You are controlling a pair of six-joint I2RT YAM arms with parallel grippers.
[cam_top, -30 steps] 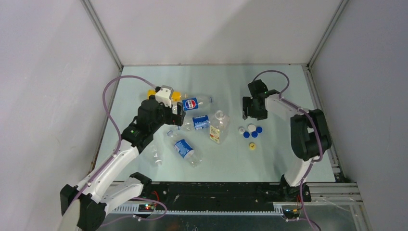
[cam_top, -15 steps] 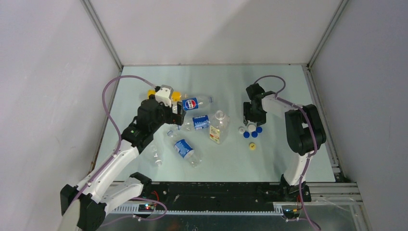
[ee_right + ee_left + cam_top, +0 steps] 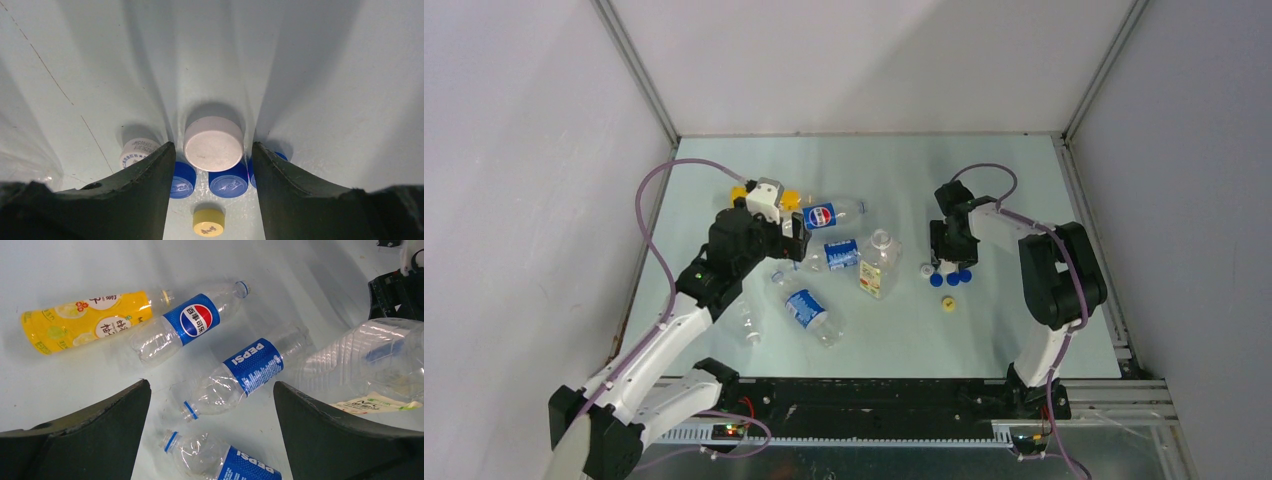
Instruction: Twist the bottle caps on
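Holds the left gripper [image 3: 211, 386] spread wide above the bottles [image 3: 245, 372] lying on the table [image 3: 874, 170], left of centre. Further right, brackets the large white cap [image 3: 213, 143] among the bottle caps [image 3: 228, 184] with the right gripper's [image 3: 213, 150] fingers [image 3: 145, 185]; cannot tell whether pinching or just clear.

Pale green table [image 3: 984, 180], and it's crowded. On the left, a yellow bottle [image 3: 85, 320] lies on its side with the top Pepsi bottle [image 3: 192, 320] just beside it. The middle Pepsi bottle [image 3: 245, 367] and near Pepsi bottle [image 3: 225, 462] are down flat too. There's a big clear bottle [image 3: 879, 262] and a small bare bottle [image 3: 746, 320]. On the right, a big white cap [image 3: 213, 143], small white cap [image 3: 137, 151] and blue caps [image 3: 228, 182] sit bunched together, with a yellow cap [image 3: 208, 222] near them.
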